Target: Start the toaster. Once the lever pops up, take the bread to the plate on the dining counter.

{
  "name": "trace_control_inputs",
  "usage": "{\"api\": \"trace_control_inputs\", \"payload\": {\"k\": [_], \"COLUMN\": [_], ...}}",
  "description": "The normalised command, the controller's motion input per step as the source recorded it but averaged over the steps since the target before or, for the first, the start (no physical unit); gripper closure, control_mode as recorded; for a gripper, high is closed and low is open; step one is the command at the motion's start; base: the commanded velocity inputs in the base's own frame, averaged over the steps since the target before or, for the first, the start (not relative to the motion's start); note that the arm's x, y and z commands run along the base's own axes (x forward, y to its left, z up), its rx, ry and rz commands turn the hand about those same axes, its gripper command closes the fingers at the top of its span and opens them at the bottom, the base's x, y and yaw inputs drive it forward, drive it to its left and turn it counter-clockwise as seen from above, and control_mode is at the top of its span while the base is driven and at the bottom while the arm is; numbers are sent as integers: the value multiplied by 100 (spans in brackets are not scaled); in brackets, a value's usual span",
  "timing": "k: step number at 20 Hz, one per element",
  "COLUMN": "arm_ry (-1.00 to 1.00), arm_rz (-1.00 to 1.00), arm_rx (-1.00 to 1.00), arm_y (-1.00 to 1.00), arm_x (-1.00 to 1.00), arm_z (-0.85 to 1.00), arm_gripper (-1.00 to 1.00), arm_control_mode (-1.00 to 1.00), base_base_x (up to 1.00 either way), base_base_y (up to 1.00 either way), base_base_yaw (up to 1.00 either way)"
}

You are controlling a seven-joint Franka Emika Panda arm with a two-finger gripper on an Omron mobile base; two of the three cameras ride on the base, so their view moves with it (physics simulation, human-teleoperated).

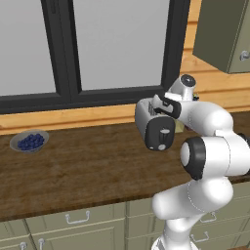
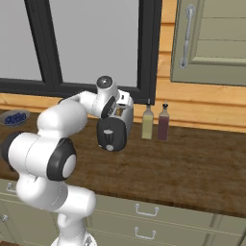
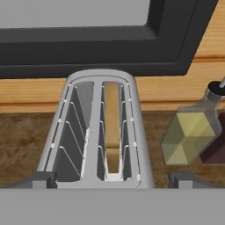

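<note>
The desk (image 1: pixel 73 171) is showing a dark brown wood-grain top, running along the wooden wall under the window. The toaster (image 1: pixel 155 128) is standing directly on it, its dark end panel facing the cameras. A grey bowl of blueberries (image 1: pixel 30 141) is sitting on the desk well apart from the toaster, far to the left near the wall. Two bottles are standing upright just beside the toaster on its right: a yellow-green bottle (image 2: pixel 147 123) and a dark red bottle (image 2: pixel 163 122), close together.
</note>
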Motion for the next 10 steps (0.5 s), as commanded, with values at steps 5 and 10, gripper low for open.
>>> {"api": "trace_control_inputs", "payload": {"k": [5, 10], "arm_ry": [0, 0], "arm_rz": [0, 0], "arm_rx": [-1, 0], "arm_y": [11, 1], "arm_x": [21, 17], "arm_z": [-11, -11], "arm_gripper": [-100, -100], "arm_control_mode": [-100, -100], "base_base_x": [0, 0], "base_base_y": [0, 0], "base_base_yaw": [0, 0]}}
